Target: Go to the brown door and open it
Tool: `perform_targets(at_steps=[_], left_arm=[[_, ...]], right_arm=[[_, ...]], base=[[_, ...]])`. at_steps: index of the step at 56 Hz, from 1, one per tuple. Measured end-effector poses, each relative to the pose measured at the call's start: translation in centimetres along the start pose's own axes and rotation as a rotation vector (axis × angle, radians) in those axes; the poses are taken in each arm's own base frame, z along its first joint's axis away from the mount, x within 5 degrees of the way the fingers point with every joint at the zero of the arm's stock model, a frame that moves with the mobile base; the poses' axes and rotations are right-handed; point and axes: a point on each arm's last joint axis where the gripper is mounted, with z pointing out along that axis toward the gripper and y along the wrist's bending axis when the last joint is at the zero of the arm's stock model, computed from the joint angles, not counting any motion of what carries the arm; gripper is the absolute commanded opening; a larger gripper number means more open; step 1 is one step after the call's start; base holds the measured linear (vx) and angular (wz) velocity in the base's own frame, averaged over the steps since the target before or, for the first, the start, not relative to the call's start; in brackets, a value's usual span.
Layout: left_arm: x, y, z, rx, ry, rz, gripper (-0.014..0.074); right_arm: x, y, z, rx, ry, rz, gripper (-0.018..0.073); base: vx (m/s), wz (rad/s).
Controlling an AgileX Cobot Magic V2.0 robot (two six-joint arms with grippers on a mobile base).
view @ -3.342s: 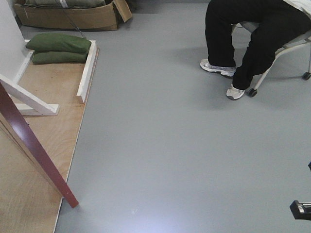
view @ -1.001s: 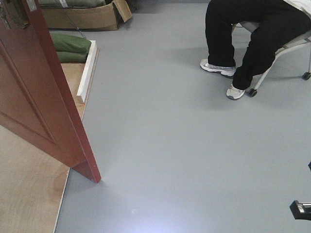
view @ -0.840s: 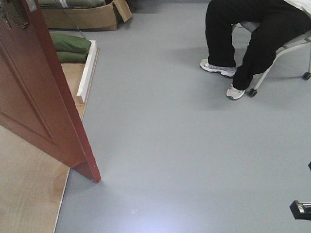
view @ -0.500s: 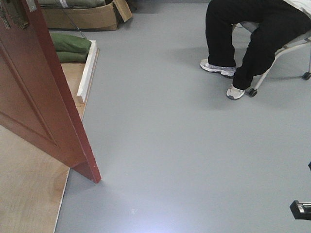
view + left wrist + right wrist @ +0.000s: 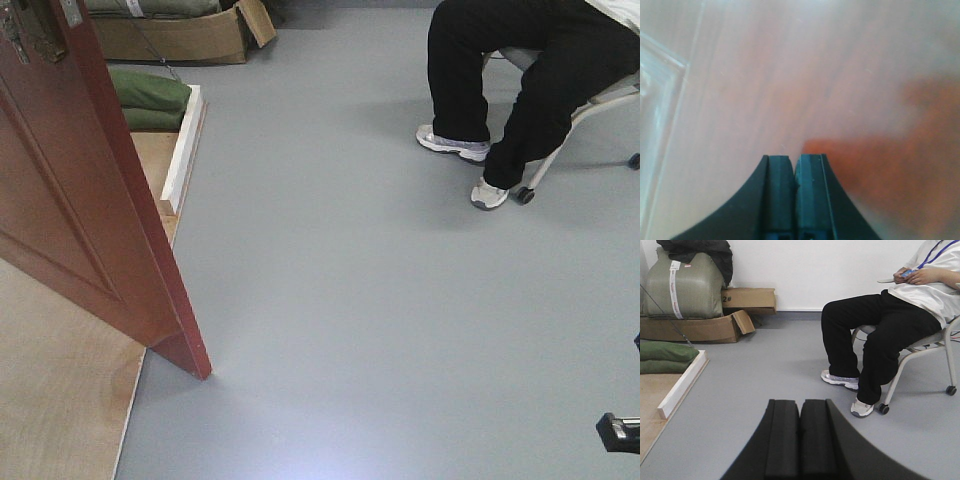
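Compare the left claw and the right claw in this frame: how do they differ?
The left claw faces the brown door, whose surface fills its blurred view at close range; the right claw faces open grey floor and a seated person. The left claw looks dark teal in that light; the right claw looks black. Both are shut and hold nothing.

The only legible marking is "2#" on the flat cardboard box point(image 5: 750, 301).
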Motion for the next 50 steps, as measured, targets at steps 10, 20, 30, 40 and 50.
perform_targets(at_steps=[10, 20, 30, 40, 50], left_arm=[[-0.09, 0.01, -0.05, -0.004, -0.003, 0.000, -0.0006], [-0.23, 0.21, -0.09, -0.018, -0.010, 0.000, -0.0006], [-0.38, 0.08, -0.20, -0.011, -0.012, 0.000, -0.0006], [-0.28, -0.05, -0.18, 0.003, -0.006, 0.000, -0.0006], [-0.28, -0.05, -0.18, 0.003, -0.006, 0.000, -0.0006]], right_arm=[[0.00, 0.00, 0.00, 0.000, 0.000, 0.000, 0.0000], [0.00, 0.00, 0.00, 0.000, 0.000, 0.000, 0.0000], [0.00, 0.00, 0.00, 0.000, 0.000, 0.000, 0.0000], [0.00, 0.00, 0.00, 0.000, 0.000, 0.000, 0.0000], [0.00, 0.00, 0.00, 0.000, 0.000, 0.000, 0.0000]], base=[[0.09, 0.03], [0.12, 0.00], [0.14, -0.03], [0.15, -0.02], [0.15, -0.03]])
